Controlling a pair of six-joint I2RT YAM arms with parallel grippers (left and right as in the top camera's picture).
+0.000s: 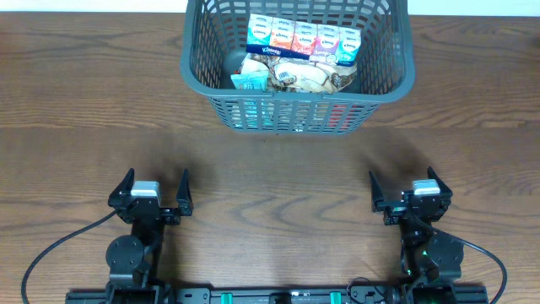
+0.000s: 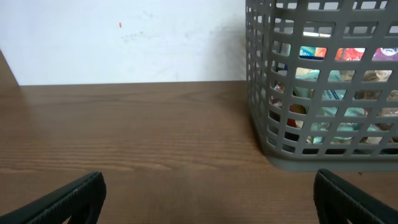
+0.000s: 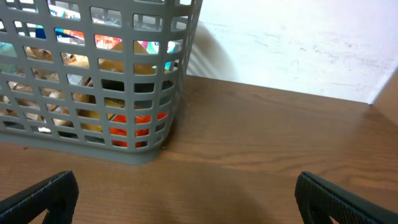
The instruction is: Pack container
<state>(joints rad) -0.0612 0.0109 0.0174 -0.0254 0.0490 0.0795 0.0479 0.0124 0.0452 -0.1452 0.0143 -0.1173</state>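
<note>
Grey container (image 1: 287,111) already holds the packs (image 1: 302,40); left gripper (image 1: 156,182) and right gripper (image 1: 402,180) both gape open, empty, so a needless reach could shove it away

Overhead looks straight down; wrist views low, forward-facing, near container (image 1: 287,114); seemingly share its front wall.

I see the grey slotted basket (image 1: 384,63) standing upright at the table's far edge, holding tissue packs (image 1: 303,40) and snack bags (image 1: 295,76).
</note>
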